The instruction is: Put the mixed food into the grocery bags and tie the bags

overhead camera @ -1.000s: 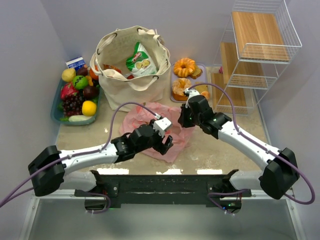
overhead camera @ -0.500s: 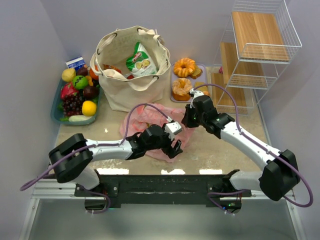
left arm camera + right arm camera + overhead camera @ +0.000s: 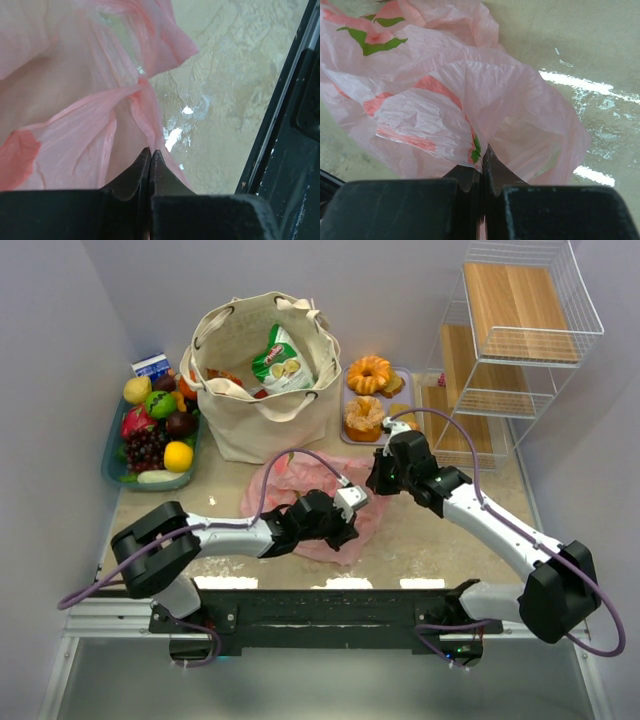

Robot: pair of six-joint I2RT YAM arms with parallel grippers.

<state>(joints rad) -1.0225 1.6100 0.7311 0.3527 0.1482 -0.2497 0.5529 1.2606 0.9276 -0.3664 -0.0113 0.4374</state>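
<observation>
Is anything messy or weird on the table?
Only the pink bag: it is crumpled and partly lifted off the table, not open. The left gripper and right gripper each pinch a fold of it. Nothing looks spilled or broken.

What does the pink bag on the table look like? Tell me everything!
The pink bag is thin, half see-through plastic, very crumpled, with red and green prints. It is partly lifted off the beige table, just in front of the cream tote. The left tool is shut, pinching a fold at the bag's near edge. The right tool is shut on another fold on its right side. I cannot see anything inside it.
</observation>
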